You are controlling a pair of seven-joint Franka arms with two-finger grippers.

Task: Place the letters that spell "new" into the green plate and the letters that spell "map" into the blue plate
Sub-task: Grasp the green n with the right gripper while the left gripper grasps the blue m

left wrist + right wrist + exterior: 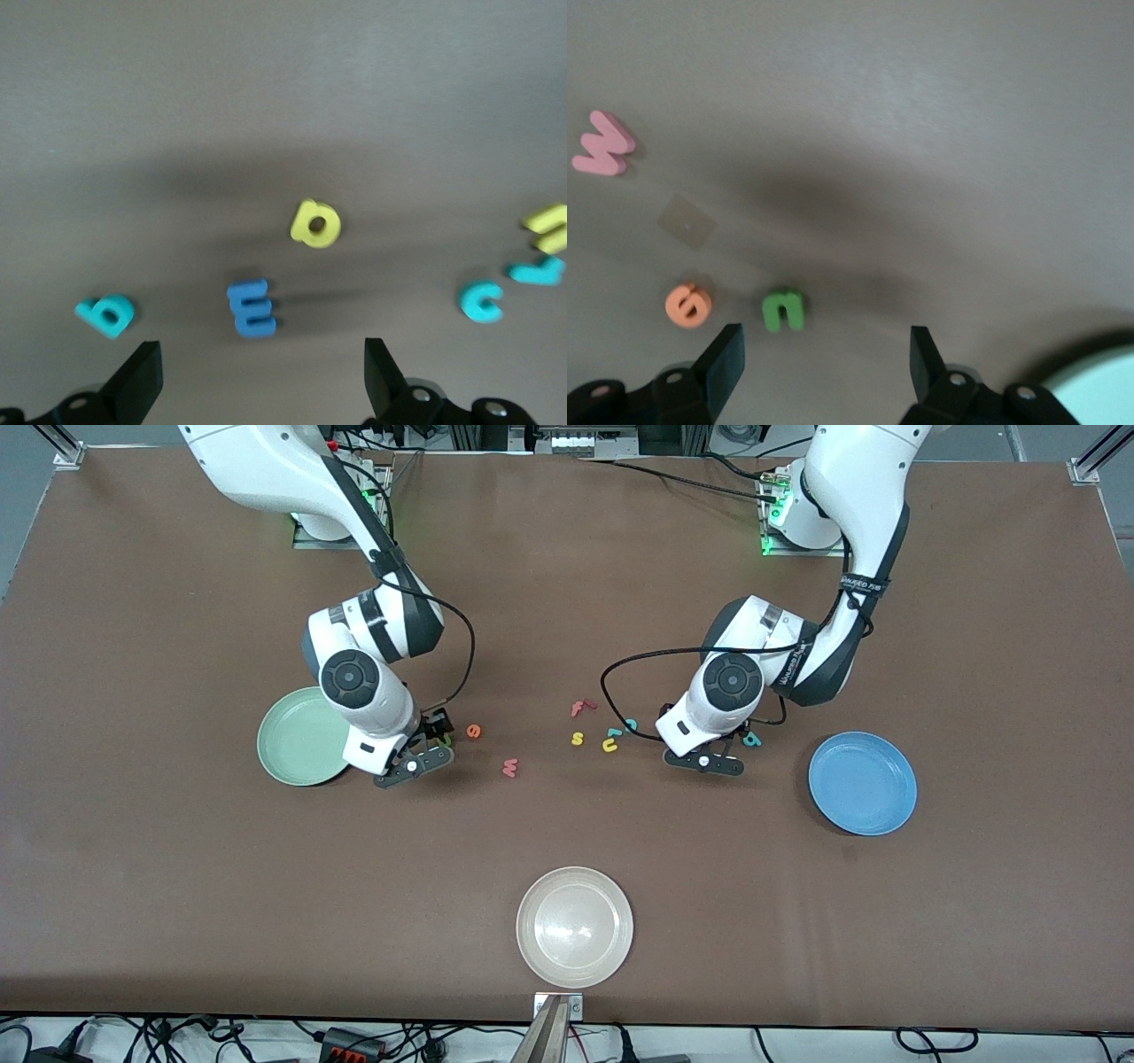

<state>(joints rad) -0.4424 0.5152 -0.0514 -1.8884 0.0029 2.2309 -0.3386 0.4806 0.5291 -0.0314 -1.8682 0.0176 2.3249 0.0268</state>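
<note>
The green plate (297, 737) lies at the right arm's end of the table and the blue plate (862, 783) at the left arm's end. My right gripper (436, 731) (824, 359) hangs open low beside the green plate's rim (1099, 390), just short of the green n (783, 310) (446, 737). The orange e (687, 305) (474, 731) lies next to the n, and the pink w (602, 143) (509, 767) a bit farther on. My left gripper (731, 737) (261, 376) is open low over the blue m (252, 308), with the yellow a (315, 223) and teal p (106, 313) (751, 739) close by.
A red f (582, 708), yellow s (578, 738), yellow u (609, 745) and teal c (630, 725) lie mid-table between the two grippers. A whitish-beige plate (574, 926) sits near the table's front edge. A small clear patch (687, 221) is stuck flat to the table near the e.
</note>
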